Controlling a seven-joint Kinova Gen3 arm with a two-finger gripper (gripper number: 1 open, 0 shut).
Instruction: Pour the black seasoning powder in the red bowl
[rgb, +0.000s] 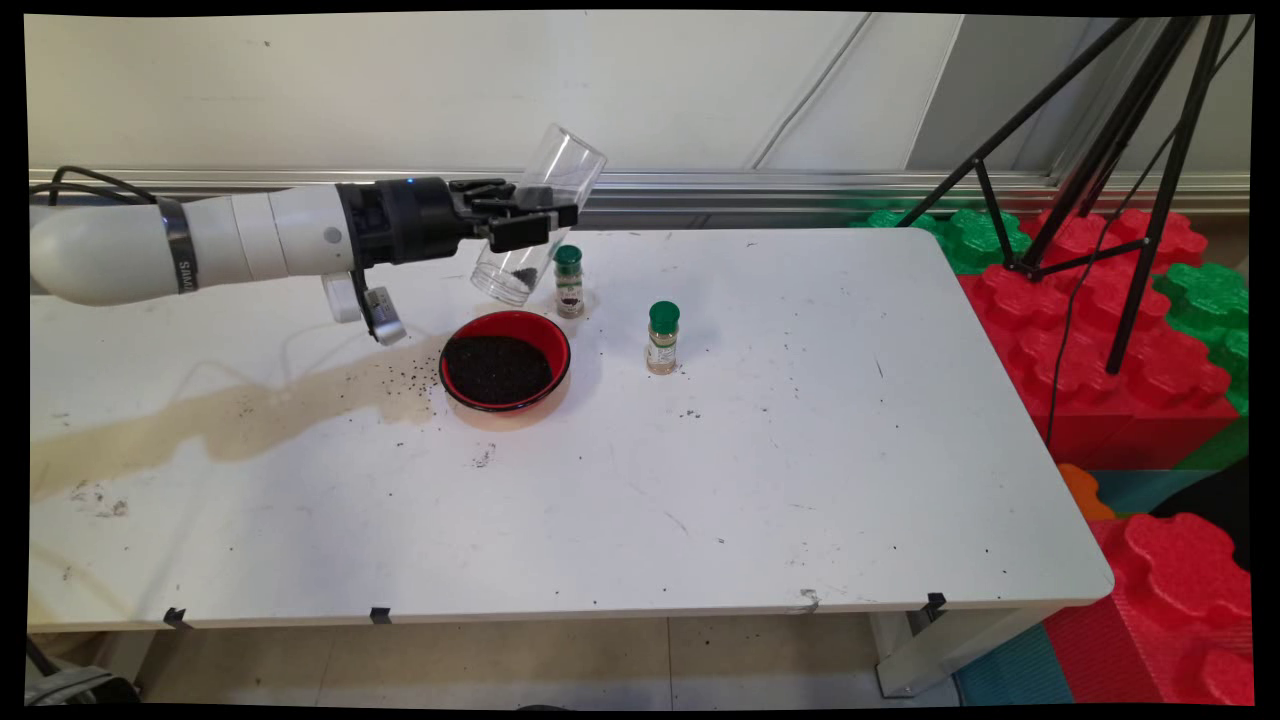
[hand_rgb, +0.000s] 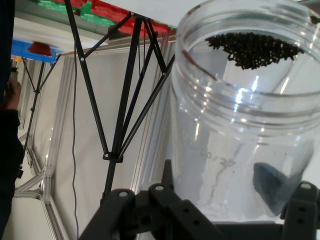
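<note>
- The worktop (rgb: 800, 450) carries the arm's shadow and scattered dark specks left of the red bowl (rgb: 506, 360); any further spill lands on a surface already soiled and slippery-looking.
- The clear jar (rgb: 535, 225) is held in the air above and just behind the red bowl, tilted, mouth down and to the left, with a small heap of dark granules in its lower end. A wider tilt risks tipping granules past the bowl's rim.
- The gripper (rgb: 520, 222) is closed on the jar's side wall. The wall is smooth plastic; a slip under rotation is a fair risk.
- The red bowl is nearly full of dark granules, leaving little margin.
- Two green-capped spice bottles stand near: one (rgb: 569, 282) just beside the jar's mouth and liable to be knocked, the other (rgb: 662, 338) farther right.
</note>
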